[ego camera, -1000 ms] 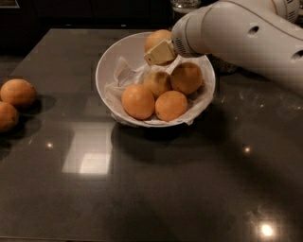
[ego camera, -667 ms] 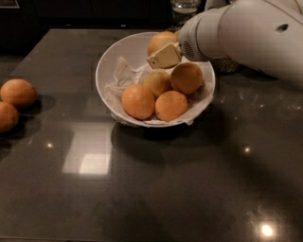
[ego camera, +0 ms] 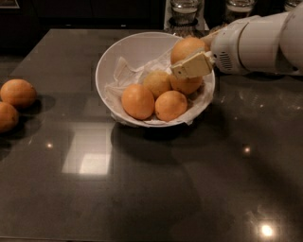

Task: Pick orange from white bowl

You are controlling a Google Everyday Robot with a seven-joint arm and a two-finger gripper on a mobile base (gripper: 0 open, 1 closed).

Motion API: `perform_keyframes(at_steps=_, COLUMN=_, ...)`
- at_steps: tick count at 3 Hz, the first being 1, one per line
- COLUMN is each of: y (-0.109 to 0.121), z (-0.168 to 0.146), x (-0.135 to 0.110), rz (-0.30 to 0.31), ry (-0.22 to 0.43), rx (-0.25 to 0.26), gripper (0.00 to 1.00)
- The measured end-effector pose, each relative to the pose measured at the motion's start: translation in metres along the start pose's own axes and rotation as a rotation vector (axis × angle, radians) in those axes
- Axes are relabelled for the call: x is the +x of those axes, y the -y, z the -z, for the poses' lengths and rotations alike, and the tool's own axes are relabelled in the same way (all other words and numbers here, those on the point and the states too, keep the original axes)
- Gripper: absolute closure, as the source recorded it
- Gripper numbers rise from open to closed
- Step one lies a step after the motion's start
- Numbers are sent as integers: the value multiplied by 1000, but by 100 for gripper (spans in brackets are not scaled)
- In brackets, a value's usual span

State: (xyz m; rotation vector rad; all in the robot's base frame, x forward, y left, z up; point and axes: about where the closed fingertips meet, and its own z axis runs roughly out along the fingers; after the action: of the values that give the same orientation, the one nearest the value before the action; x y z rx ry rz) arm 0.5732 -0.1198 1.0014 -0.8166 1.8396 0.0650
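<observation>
The white bowl [ego camera: 120,54] with crumpled paper lining stands at the back middle of the dark table. My gripper [ego camera: 186,58] reaches in from the right over the bowl's right side and is shut on an orange [ego camera: 185,46], holding it above the fruit in the bowl. One cream finger [ego camera: 191,66] crosses the front of the orange; the other is hidden behind it. Several more oranges lie in the bowl: a paler one [ego camera: 157,82], two deeper-orange ones [ego camera: 138,100] [ego camera: 171,105], and one [ego camera: 187,85] under the finger.
Two loose oranges [ego camera: 18,92] [ego camera: 6,116] lie at the table's left edge. Glass jars [ego camera: 185,10] stand behind the bowl. The white arm [ego camera: 255,42] spans the upper right.
The gripper has moved to the right with the orange in it, above the fruit in the bowl. The bowl and other oranges have not moved.
</observation>
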Motion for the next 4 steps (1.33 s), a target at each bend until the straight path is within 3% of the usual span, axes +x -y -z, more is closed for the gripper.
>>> perform_keyframes(at_steps=1, y=0, z=38, x=-9, rz=66, ry=29, rx=-6, gripper=100)
perform_keyframes(at_steps=2, y=-22, z=59, x=-25, rz=140, ry=78, rx=-70, gripper=100)
perform_keyframes(at_steps=3, y=-50, z=58, x=-27, rz=241, ry=108, rx=-143, gripper=100)
perform_keyframes(at_steps=4, y=-68, z=40, x=-19, rz=289, ry=115, rx=-214, gripper=100)
